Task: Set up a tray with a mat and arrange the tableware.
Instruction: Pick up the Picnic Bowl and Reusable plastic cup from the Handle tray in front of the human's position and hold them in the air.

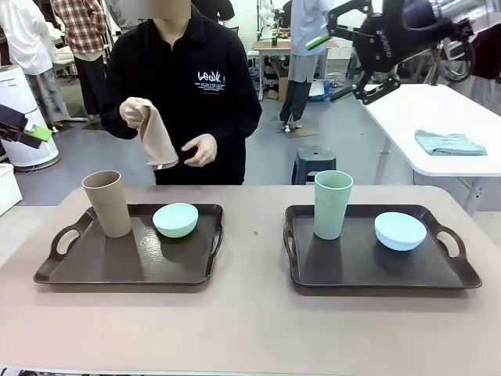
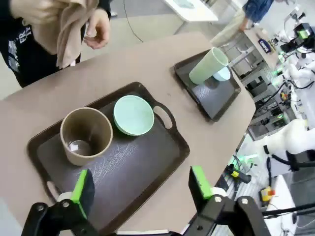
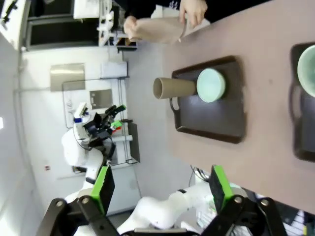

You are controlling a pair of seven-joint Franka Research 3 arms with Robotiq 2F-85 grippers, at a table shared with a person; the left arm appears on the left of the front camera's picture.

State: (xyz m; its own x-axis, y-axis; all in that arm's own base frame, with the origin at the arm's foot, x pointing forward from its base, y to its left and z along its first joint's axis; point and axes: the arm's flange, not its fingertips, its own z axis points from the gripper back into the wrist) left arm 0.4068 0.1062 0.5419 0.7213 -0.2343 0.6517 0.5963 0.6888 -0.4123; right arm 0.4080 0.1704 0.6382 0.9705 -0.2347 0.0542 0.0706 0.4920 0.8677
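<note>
Tan cup (image 1: 107, 202) and mint bowl (image 1: 175, 219) occupy a bare tray (image 1: 117, 260); a person holds the mat (image 1: 159, 145). Left gripper (image 2: 140, 187) and right gripper (image 3: 161, 186) gape empty; clearing probably comes next.

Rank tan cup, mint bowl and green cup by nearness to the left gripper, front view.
1. Tan cup, left tray, left side, nearest the left gripper.
2. Mint bowl, left tray, right side.
3. Green cup, right tray.
</note>
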